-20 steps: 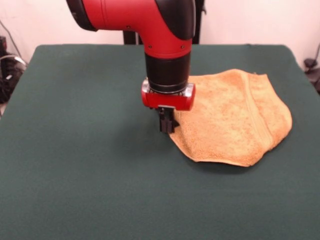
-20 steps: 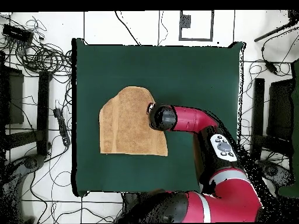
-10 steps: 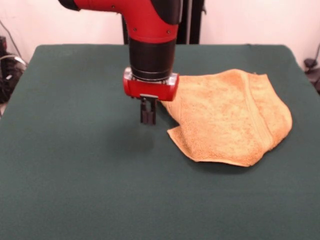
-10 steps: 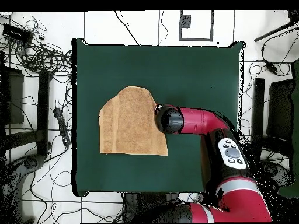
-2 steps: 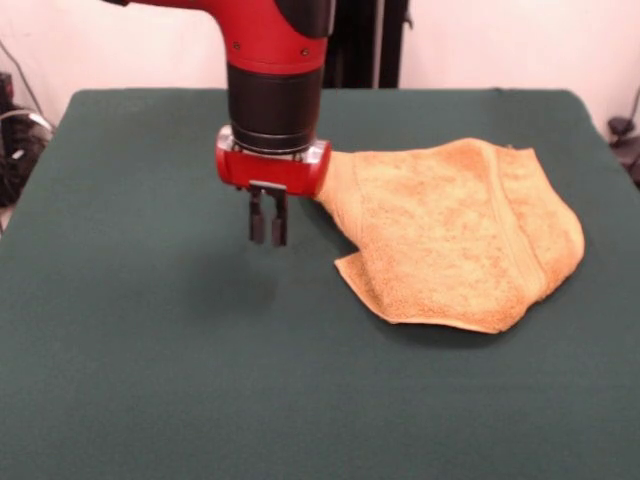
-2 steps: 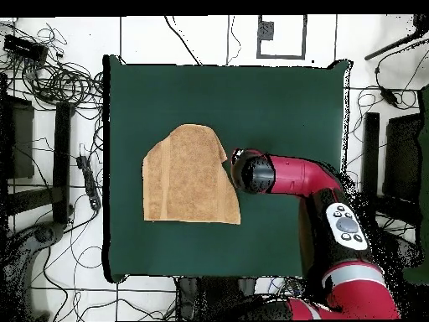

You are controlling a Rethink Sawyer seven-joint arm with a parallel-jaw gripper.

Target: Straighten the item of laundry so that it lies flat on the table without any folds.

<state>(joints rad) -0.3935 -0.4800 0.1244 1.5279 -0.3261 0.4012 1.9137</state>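
Note:
The item of laundry [image 5: 450,240], a mustard towel, lies on the right half of the green table [image 5: 150,350]. It is still folded, with a doubled flap at its near left corner and a fold along the woven band on the right. My gripper [image 5: 267,238] hangs just above the cloth-covered table, a short way left of the towel's left edge. Its fingers stand slightly apart with nothing between them. In the overhead view the towel [image 6: 188,176] lies left of centre on the table [image 6: 276,92], and the arm's wrist [image 6: 251,173] covers the gripper beside the towel's right edge.
Bare green cloth stretches left of and in front of the towel. Cables [image 6: 59,84] and equipment lie on the floor around the table.
The arm has moved leftward in the front view, off the towel's left edge and onto bare table. The fingers, pressed together before, now show a gap. The towel has hardly shifted.

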